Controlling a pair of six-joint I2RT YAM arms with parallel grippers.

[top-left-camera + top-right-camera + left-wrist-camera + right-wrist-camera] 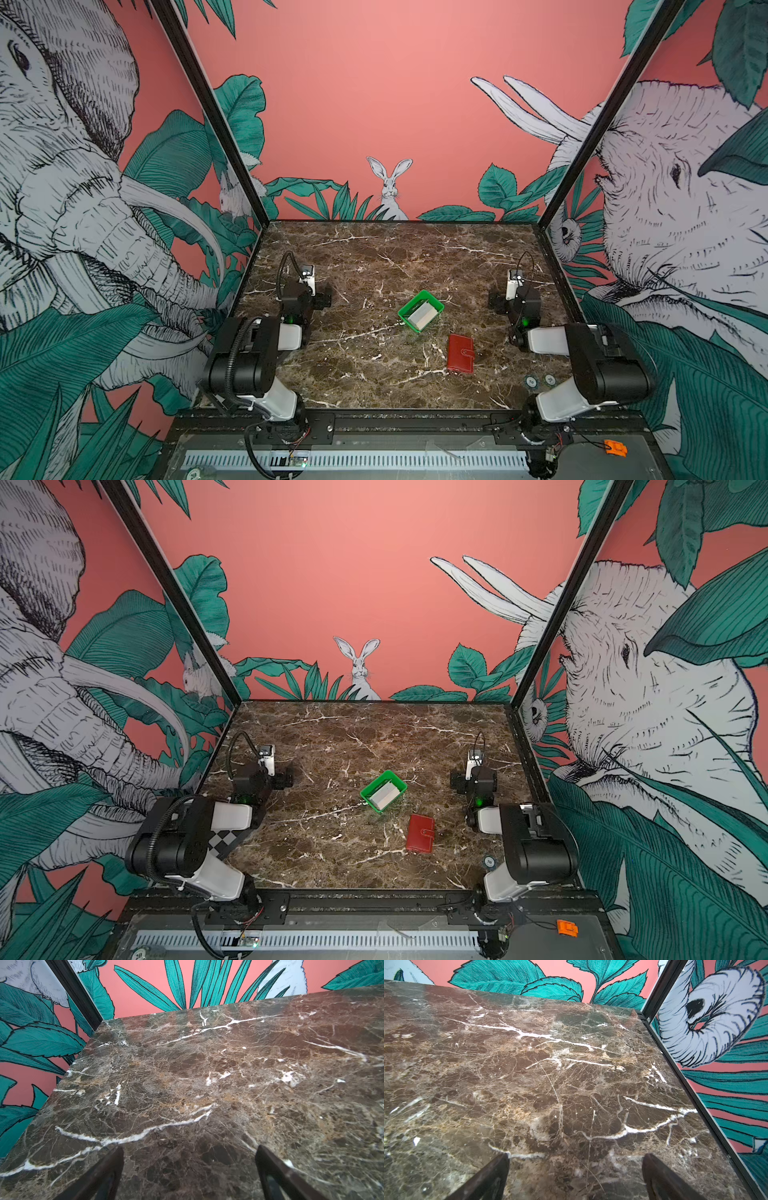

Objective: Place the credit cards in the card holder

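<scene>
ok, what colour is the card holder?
Red; small leather-look folding card holder, clearest in a top view.

Green tray (pixel 410 302) sits on the marble table (pixel 374 257).

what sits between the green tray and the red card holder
Nothing: only bare marble table separates the green tray from the card holder, seen in both top views.

A: What lies under the camera?
B: A brown marble table (pixel 529 1076) with white veins, filling most of the view.
A: And the right gripper (pixel 575 1178)?
B: Two dark fingers (pixel 492 1180) closest to the lens, spread wide, with bare marble showing between them.
A: Past the table?
B: A pink wall (pixel 554 987) with green leaves, a black post (pixel 661 987) at the corner, and a side panel (pixel 708 1022) with a curled white trunk drawn on it
</scene>
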